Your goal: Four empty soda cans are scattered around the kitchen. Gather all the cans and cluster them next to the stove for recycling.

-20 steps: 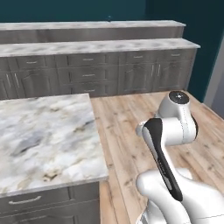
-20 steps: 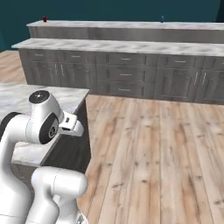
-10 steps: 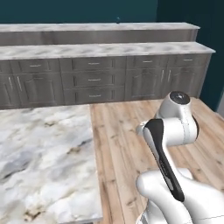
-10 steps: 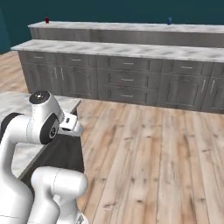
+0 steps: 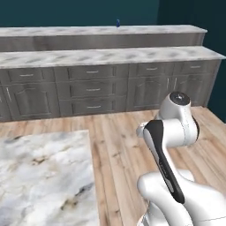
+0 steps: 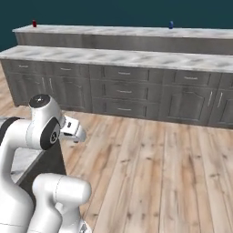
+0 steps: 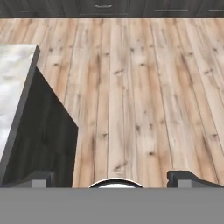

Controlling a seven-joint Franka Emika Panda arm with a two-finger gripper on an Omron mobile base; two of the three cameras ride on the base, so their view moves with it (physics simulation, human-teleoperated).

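Note:
A blue soda can (image 5: 117, 22) stands on the raised back ledge, and the right base view shows the same blue can (image 6: 171, 24) toward the ledge's right. A red soda can (image 6: 34, 23) stands at the ledge's far left. Both are far across the room from my arm. My gripper (image 7: 113, 178) is open, its fingertips (image 7: 186, 177) wide apart with nothing between them, and it looks down at the wood floor. The hand (image 6: 73, 130) is held close to the arm's body beside the island. The stove is out of view.
A long run of grey cabinets with a marble counter (image 5: 110, 55) lines the far wall below the ledge. A marble-topped island (image 5: 42, 176) sits at my left, and its dark side panel (image 7: 41, 144) is close to the hand. Wood floor (image 6: 154, 168) lies between.
The whole picture has shifted, so the base has moved: the back cabinets look nearer and the island has slid left and lower. The arm's pose looks the same.

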